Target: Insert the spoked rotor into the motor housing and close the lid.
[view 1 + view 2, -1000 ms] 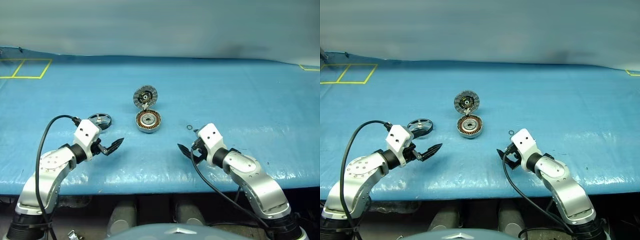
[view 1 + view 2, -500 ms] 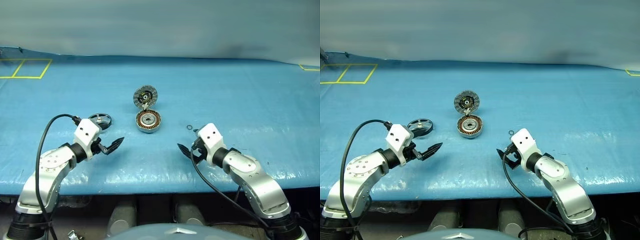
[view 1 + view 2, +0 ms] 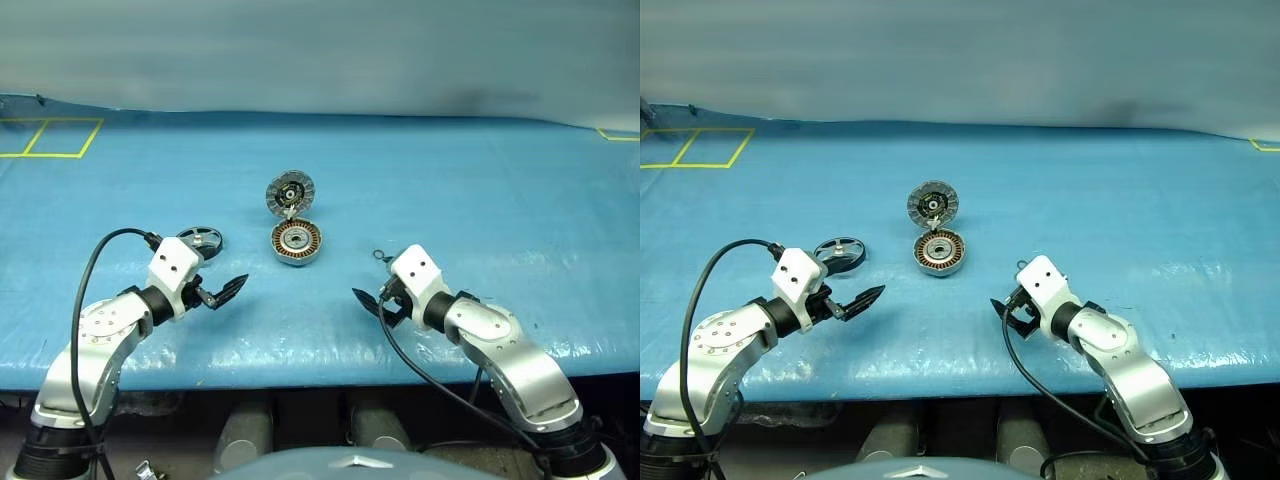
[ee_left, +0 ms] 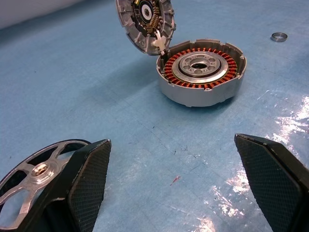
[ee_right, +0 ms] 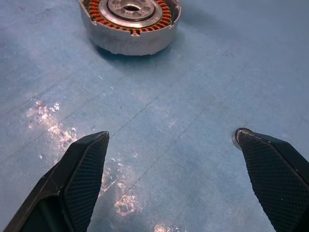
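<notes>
Both grippers hovering wide, empty: left gripper (image 3: pixel 228 290), right gripper (image 3: pixel 368 302). Spoked rotor (image 3: pixel 200 240) lying flat on desk (image 3: pixel 480 200) just beside left gripper; motor housing (image 3: pixel 297 242) centre, lid (image 3: pixel 290 192) standing open. Risk: thin rotor slipping from pinch, or arm knocking lid shut early.

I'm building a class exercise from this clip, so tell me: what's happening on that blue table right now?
Nothing is being held. The motor housing sits on the blue table with its hinged lid standing open, copper windings exposed. The spoked rotor lies flat to its left, not inserted. The left end effector hovers open near the rotor; the right end effector hovers open on the housing's other side, near a small metal ring.
</notes>
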You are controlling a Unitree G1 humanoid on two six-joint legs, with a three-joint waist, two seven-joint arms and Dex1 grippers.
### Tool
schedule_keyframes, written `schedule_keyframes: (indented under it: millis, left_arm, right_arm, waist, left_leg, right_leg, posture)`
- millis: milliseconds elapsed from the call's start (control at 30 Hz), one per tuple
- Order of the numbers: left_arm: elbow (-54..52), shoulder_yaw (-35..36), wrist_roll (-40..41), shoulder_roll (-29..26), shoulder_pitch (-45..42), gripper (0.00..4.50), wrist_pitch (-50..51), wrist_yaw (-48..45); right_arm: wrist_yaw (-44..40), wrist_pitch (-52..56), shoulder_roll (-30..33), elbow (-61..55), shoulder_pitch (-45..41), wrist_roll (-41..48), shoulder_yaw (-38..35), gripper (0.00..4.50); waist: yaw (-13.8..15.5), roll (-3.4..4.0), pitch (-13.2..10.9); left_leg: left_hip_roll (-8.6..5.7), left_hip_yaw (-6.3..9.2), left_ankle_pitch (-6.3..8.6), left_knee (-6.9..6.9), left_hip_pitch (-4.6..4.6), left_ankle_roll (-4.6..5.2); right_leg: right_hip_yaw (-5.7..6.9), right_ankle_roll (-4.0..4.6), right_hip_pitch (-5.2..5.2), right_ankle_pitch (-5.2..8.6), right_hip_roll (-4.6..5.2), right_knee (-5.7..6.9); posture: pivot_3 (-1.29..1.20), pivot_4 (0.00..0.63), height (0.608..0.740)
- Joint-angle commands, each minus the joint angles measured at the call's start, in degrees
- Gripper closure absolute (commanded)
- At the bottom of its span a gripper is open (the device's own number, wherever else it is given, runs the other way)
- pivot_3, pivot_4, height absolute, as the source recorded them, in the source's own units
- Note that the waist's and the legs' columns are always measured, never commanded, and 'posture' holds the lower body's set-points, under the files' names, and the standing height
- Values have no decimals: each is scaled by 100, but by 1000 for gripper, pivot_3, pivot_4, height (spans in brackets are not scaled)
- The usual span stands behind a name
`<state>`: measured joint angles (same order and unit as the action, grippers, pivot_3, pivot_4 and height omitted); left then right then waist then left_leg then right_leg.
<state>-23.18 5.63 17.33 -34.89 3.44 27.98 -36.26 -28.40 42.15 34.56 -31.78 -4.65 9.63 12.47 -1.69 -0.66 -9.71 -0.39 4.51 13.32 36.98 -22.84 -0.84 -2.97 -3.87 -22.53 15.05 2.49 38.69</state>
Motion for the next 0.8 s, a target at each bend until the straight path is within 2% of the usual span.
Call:
schedule_keyframes:
  millis: [33,100,200,333,433,633,800]
  left_arm:
    - [-14,38,-14,7,-73,47,-91,20]
    - [-12,22,-16,14,-71,47,-95,17]
    - [-12,-3,-28,25,-61,47,-103,25]
    - [-111,6,-34,54,70,47,-123,39]
    - [-242,32,-46,70,226,47,-130,59]
    - [-586,88,-62,114,646,47,-133,180]
    - [-819,148,-33,195,991,47,-141,306]
  right_arm:
    - [-721,30,479,10,-742,-149,408,0]
    - [-1302,-100,812,238,-1488,-367,873,0]
    - [-1959,-362,988,715,-2494,-746,1515,0]
    - [-2869,-1174,712,1857,-3926,-1557,2553,0]
    - [-3448,-1861,208,2929,-4780,-2014,3131,0]
    - [-4308,-3062,-733,4655,-5704,-2342,3523,0]
    - [-4681,-3606,-1141,5451,-6026,-2545,3472,0]
  waist:
    - [0,-5,-2]
    - [-29,-3,-10]
    - [-46,-9,-15]
    - [-55,-13,-18]
    - [-66,-14,-20]
    - [-47,-13,-24]
    - [-41,-10,-26]
  left_leg:
    - [0,0,0,2,1,0]
    - [2,-1,0,6,2,0]
    - [3,-2,-3,7,3,2]
    - [2,1,-3,-3,-1,1]
    - [2,4,-2,-10,-6,1]
    - [1,28,0,-18,-12,2]
    - [0,37,1,-23,-12,0]
  right_leg:
    - [3,0,1,0,-1,-1]
    - [9,1,3,-1,-1,-1]
    - [14,2,3,-6,-1,-2]
    - [19,25,-2,-26,0,-7]
    - [20,27,-8,-26,3,-12]
    - [22,28,-13,-28,10,-19]
    - [26,28,-12,-28,14,-21]
  posture:
    - [0,150,740]
    - [0,150,740]
    - [0,150,740]
    - [0,150,740]
    - [0,150,740]
    - [0,150,740]
    - [0,150,740]
